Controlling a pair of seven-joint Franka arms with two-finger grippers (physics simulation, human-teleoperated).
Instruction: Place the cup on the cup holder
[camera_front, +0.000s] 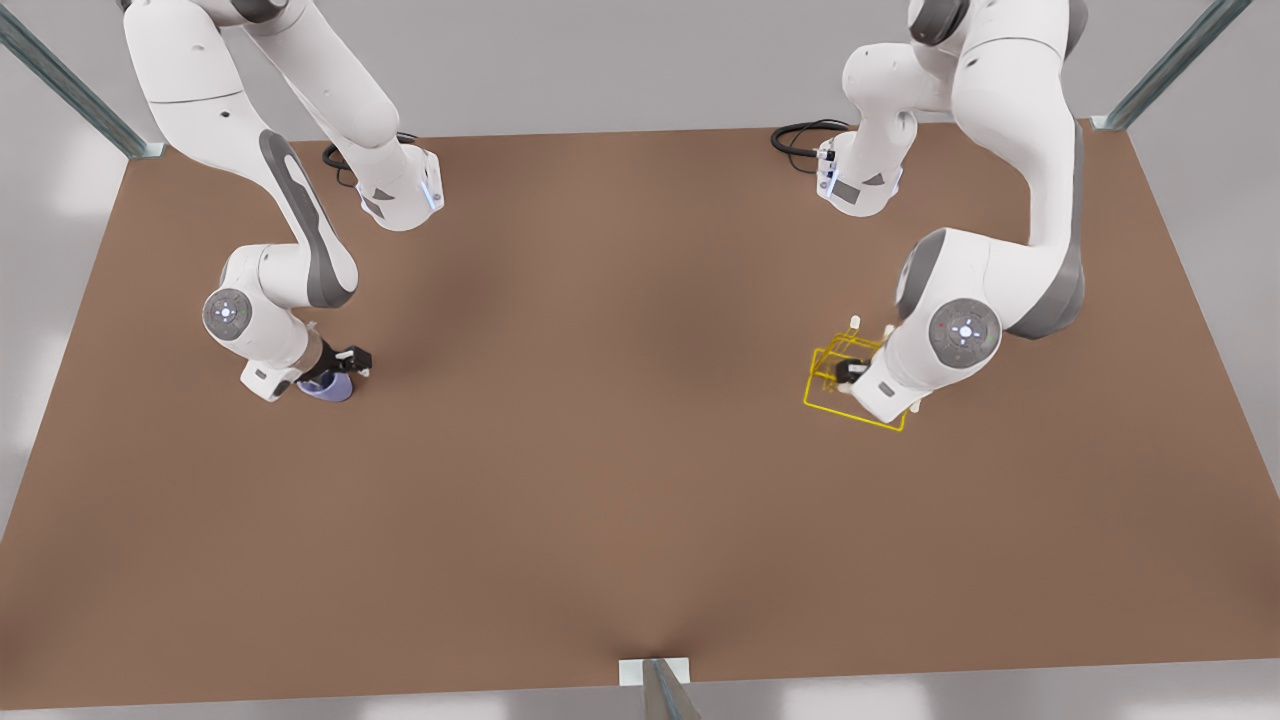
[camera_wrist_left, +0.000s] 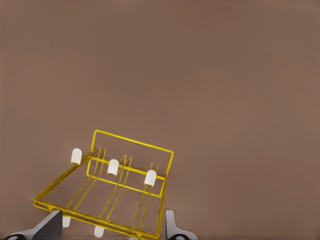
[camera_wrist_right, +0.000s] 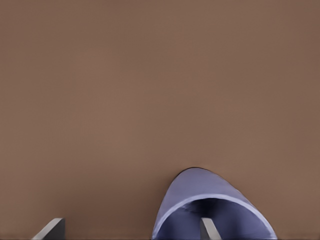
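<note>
On the brown tabletop (camera_front: 620, 450), toward the front view's left, the lavender-blue cup (camera_front: 332, 386) is standing beneath the right gripper (camera_front: 335, 372), whose arm is bending down from the far edge. From this angle the arm's wrist is covering most of the cup, so just a sliver of its body is peeking out. The right wrist view is giving much more: the cup (camera_wrist_right: 210, 210) is standing upright with its open mouth toward the camera, one fingertip (camera_wrist_right: 209, 227) is reaching inside the mouth past the rim, and the other fingertip (camera_wrist_right: 50, 229) is standing well apart outside it. The jaws are spread wide around one wall of the cup, not pressed together on it.

Toward the front view's right, the left gripper (camera_front: 858, 378) is hovering low over the yellow wire cup holder (camera_front: 840, 405), and the arm is hiding half of the rack. The left wrist view is showing what that angle conceals: the cup holder (camera_wrist_left: 107, 192) with its rectangular frame and white-tipped pegs (camera_wrist_left: 150, 177) pointing up, and the two fingertips (camera_wrist_left: 172, 226) parted on either side of the rack's near end. Cup and cup holder are sitting well apart, on opposite sides of the table.
</note>
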